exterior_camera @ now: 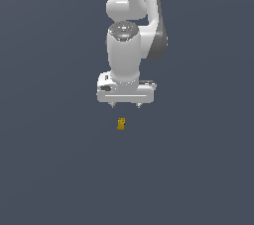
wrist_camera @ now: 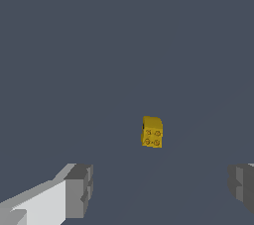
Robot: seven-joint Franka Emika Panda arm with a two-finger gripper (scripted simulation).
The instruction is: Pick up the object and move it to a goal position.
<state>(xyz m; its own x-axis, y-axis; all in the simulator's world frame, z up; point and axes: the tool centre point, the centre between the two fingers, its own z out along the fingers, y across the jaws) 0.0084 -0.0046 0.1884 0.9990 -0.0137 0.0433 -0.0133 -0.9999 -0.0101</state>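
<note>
The object (exterior_camera: 121, 124) is a tiny mustard-yellow blocky piece, slightly taller than wide, standing on the dark grey floor. In the wrist view the object (wrist_camera: 152, 132) shows studs on one face. My white gripper (exterior_camera: 126, 105) hangs above it, pointing down, a little toward the exterior view's right of it. Its jaws stand wide apart and hold nothing. In the wrist view the gripper (wrist_camera: 161, 192) shows one grey fingertip (wrist_camera: 79, 190) and the other at the frame's edge (wrist_camera: 243, 185), with the object apart from both.
The floor (exterior_camera: 49, 169) is a plain dark grey surface. The white arm (exterior_camera: 130, 30) rises from the gripper to the top of the exterior view. No goal marker shows.
</note>
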